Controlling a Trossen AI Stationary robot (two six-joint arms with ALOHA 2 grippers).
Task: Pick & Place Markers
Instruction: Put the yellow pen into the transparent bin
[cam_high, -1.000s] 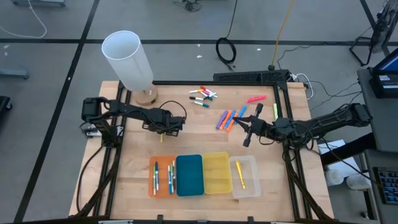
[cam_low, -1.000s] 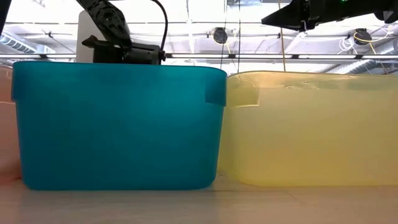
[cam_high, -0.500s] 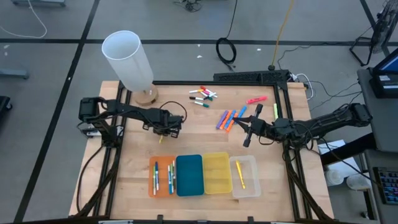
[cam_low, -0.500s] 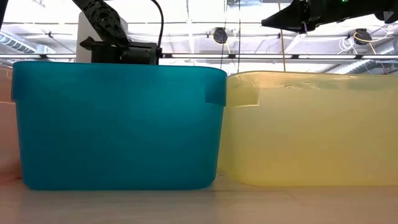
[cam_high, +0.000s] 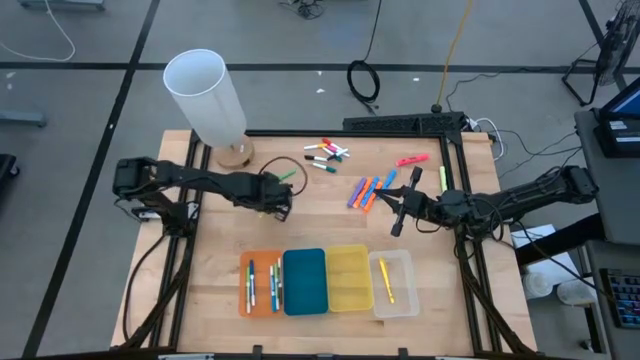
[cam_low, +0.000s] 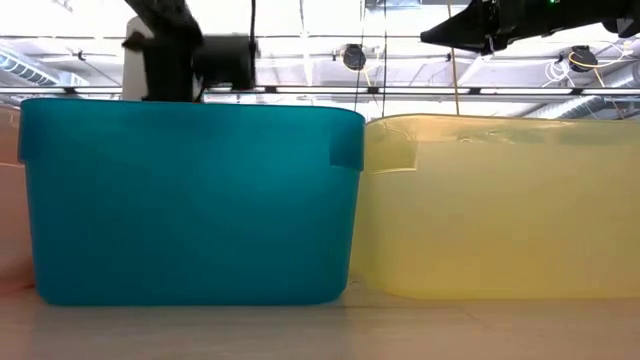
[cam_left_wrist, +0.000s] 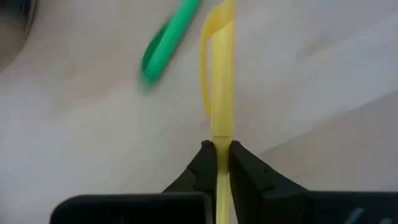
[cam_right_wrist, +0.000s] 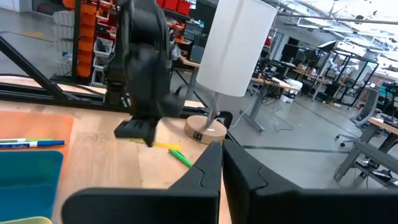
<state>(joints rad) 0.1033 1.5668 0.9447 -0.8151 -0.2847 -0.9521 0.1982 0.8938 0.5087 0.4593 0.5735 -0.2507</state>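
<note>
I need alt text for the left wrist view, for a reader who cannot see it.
The left gripper has its dark jaws shut on a yellow marker, which points away from the camera over the wooden table. A green marker lies beside it, blurred.

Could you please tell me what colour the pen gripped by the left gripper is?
Yellow: the thin plastic pen pinched in the left gripper shows best in the left wrist view.

A grey floor (cam_high: 80, 150) marked with dark lines surrounds the wooden desk (cam_high: 330, 225). A coiled black cable (cam_high: 363, 80) lies on it beyond the desk's far edge. Orange storage bins (cam_right_wrist: 93, 18) stand on racks at the back of the room, with workbenches (cam_right_wrist: 280, 84) farther along. Overhead, ceiling beams (cam_low: 320, 45) and bright lights run across.
</note>
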